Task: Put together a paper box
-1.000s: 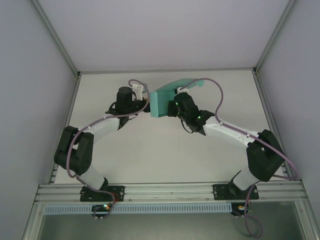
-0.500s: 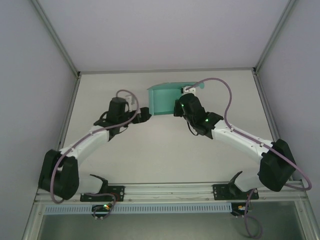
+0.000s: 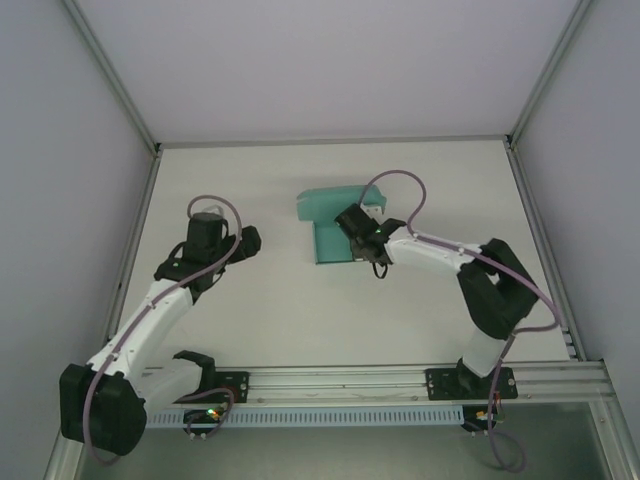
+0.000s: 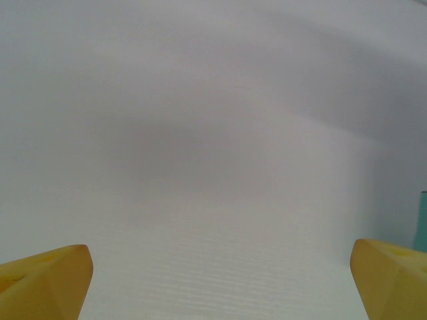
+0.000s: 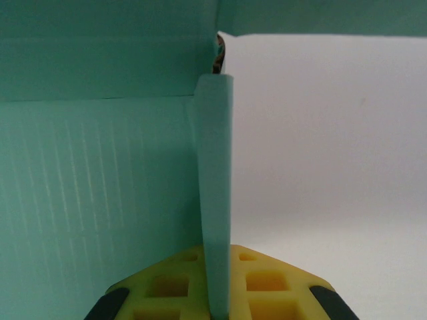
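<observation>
- The table [image 3: 260,320] holds the green paper box [image 3: 322,205] near its far middle.
- The right gripper [image 3: 352,226] pinches one thin wall of the box.
- The left gripper [image 3: 249,238] is wide open and empty; the box lies off to its right.

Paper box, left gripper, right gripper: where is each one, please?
paper box [image 3: 330,243], top view, on its flat lower panel.
left gripper [image 4: 220,273], left wrist view, midway between its spread yellow fingertips.
right gripper [image 5: 217,297], right wrist view, between yellow pads pinching the box's wall.
</observation>
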You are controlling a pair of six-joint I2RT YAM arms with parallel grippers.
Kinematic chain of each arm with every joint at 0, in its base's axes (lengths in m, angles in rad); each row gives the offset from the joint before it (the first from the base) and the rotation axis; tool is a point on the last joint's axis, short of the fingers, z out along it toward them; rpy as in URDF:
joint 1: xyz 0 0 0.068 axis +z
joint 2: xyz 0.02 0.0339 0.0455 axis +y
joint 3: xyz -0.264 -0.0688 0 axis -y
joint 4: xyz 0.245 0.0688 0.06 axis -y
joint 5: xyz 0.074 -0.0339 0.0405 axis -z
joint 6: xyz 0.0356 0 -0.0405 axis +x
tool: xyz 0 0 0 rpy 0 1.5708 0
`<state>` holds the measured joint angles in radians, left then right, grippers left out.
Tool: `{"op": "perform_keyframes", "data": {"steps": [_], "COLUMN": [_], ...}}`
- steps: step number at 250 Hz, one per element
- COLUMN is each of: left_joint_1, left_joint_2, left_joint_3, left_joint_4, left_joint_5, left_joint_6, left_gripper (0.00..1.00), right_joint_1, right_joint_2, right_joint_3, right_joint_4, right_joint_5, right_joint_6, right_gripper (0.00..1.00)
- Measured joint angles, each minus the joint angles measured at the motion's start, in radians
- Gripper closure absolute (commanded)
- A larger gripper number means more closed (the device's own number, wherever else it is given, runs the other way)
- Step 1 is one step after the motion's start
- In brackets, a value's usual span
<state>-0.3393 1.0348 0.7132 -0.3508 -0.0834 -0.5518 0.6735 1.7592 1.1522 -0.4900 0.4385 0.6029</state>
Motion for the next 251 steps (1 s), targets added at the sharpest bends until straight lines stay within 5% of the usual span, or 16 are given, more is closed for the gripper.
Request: {"op": "perform_keyframes", "data": {"steps": [57,151,177,216,251], "left_joint_1": [0.001,-0.002,-0.009,-0.042,-0.059], "left_joint_2": [0.022,0.059,0.071,0.116,0.231], "left_joint_3": [-0.023,-0.020,0.000,0.060,0.177], "left_joint_4": [0.013,0.050,0.051,0.051,0.055], "left_joint_5": [0.034,0.100,0.114,0.154,0.240], "left_joint_6": [0.020,0.060,0.077,0.148,0.263], "left_gripper": [0.00,0.00,0.00,0.00,0.00], "right_joint_1": [0.005,0.005,0.005,0.004,-0.040], "right_joint_2": [0.070,0.085,0.042,-0.095,-0.284], "right_joint_3": [0.006,0.004,0.002,-0.027,-0.129], "right_joint_4": [-0.051,-0.051,-0.050,-0.014,0.111], "right_joint_5": [-0.032,-0.057,-0.058,-0.056,-0.119], "right_joint_6": [0.083,0.126,0.109,0.036,-0.188], "right_gripper": [0.85,0.50,0.38,0.00,0.00]}}
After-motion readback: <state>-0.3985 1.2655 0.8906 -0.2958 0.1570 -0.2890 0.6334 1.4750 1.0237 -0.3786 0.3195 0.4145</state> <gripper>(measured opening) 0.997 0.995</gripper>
